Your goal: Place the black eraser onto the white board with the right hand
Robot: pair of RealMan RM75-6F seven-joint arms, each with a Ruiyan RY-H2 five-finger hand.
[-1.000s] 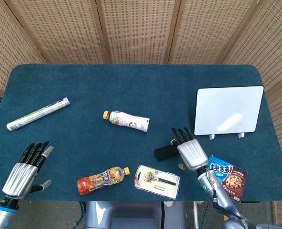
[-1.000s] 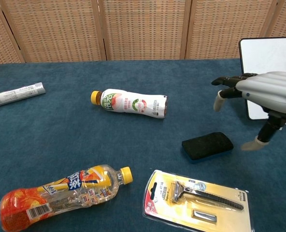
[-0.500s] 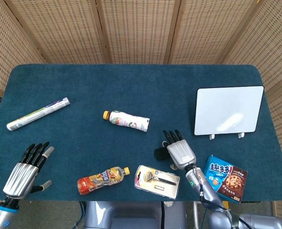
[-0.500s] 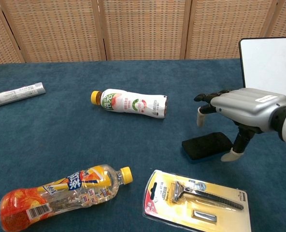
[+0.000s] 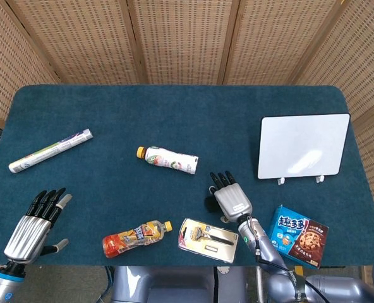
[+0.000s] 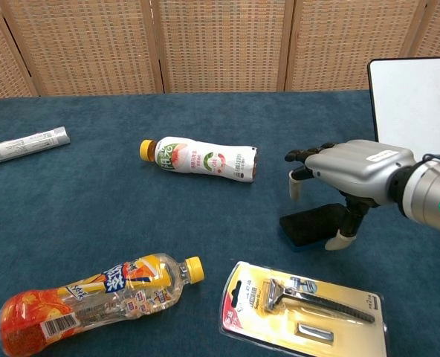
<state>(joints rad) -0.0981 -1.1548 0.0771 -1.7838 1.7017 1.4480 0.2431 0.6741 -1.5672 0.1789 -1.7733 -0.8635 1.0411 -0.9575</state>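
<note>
We see a white bottle [image 5: 167, 159] lying at table ctr, orange drink bottle [image 5: 136, 237] at 7 o'clock, razor pack [image 5: 208, 240] at 6, cookie box [image 5: 299, 236] at 4, tube [image 5: 50, 151] at 9.

**Blue surface, scattered goods**

A dark-blue surface [image 5: 174, 107] carries a tube [image 5: 50, 151] lying at far left, a white bottle [image 5: 167, 159] on its side near the centre, and an orange bottle [image 5: 137, 237] beside a carded razor [image 5: 208, 240] along the near edge. An eraser [image 6: 314, 225] lies near the razor. A whiteboard [image 5: 304, 146] stands at right, with a cookie box [image 5: 299, 235] nearer the front.
</note>
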